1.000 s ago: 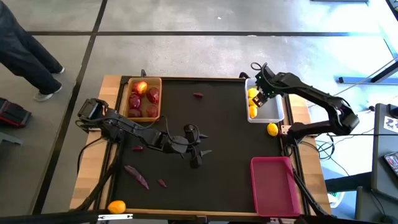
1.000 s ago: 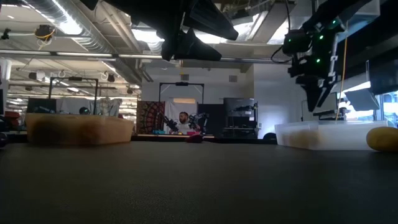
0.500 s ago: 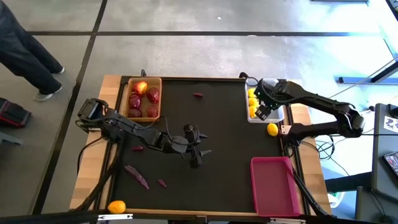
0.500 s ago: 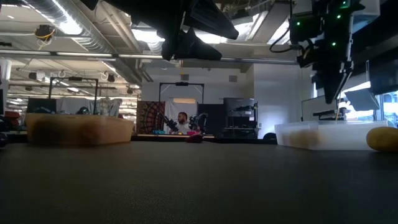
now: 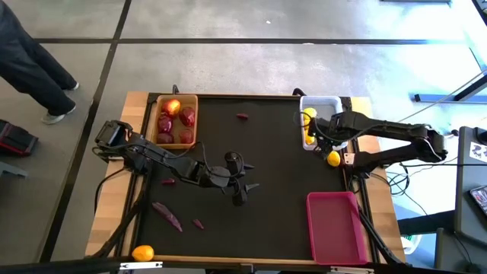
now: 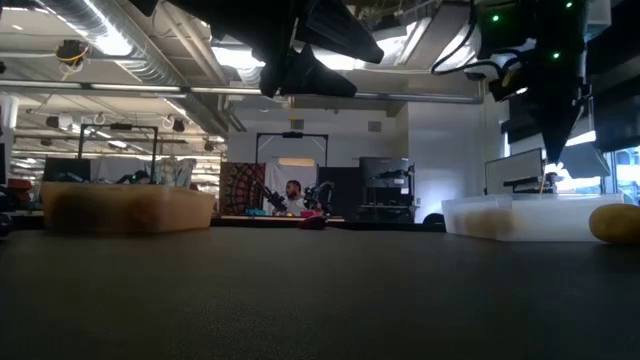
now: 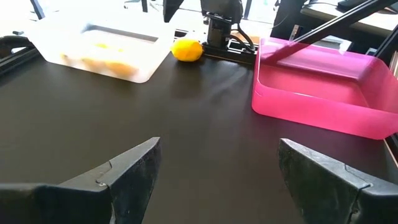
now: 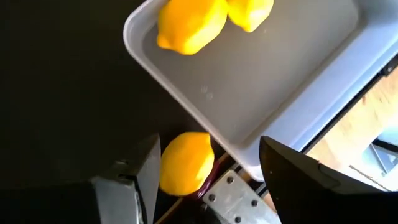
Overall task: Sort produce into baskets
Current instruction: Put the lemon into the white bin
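My right gripper (image 5: 322,138) hangs open over the near end of the white bin (image 5: 332,104), which holds yellow lemons (image 8: 189,25). One more lemon (image 5: 333,158) lies on the mat just outside the bin's near end; in the right wrist view this lemon (image 8: 185,163) shows below and between my open fingers, untouched. My left gripper (image 5: 244,191) is open and empty above the middle of the mat. The tan plastic bin (image 5: 156,122) at the far left holds dark red fruits (image 5: 186,116). The pink bin (image 5: 335,227) stands at the near right.
Thin purple pieces lie on the mat: one at the far middle (image 5: 242,116), one by the left arm (image 5: 169,181), two at the near left (image 5: 167,215). An orange fruit (image 5: 142,253) lies at the near left corner. People show in the room beyond.
My right gripper has moved from the far part of the white bin toward the table's near edge, along the bin, and now hangs over its near end above the loose lemon. My left arm has kept still.
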### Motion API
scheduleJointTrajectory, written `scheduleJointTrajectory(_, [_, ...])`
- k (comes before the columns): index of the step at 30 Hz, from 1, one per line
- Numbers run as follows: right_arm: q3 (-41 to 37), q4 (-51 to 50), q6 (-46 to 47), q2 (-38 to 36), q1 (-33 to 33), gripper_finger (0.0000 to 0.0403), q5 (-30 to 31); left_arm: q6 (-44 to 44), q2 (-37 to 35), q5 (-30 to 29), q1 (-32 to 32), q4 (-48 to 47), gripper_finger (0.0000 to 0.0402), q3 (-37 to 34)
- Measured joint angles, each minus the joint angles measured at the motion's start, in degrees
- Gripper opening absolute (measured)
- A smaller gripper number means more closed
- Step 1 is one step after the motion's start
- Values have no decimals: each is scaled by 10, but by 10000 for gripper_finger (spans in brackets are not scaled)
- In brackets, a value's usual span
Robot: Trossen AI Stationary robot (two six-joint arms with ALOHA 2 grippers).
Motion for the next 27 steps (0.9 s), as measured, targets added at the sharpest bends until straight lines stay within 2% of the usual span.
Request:
scheduleJointTrajectory(8, [0,-24,86,0,61,227,9,0,0,0,-1,-1,317,0])
scheduleJointTrajectory(16, [-3,-46,162,0,96,227,9,0,0,0,-2,-3,317,0])
scheduleJointTrajectory(27, [-86,-8,192,1,103,227,-22,1,0,0,-4,-3,317,0])
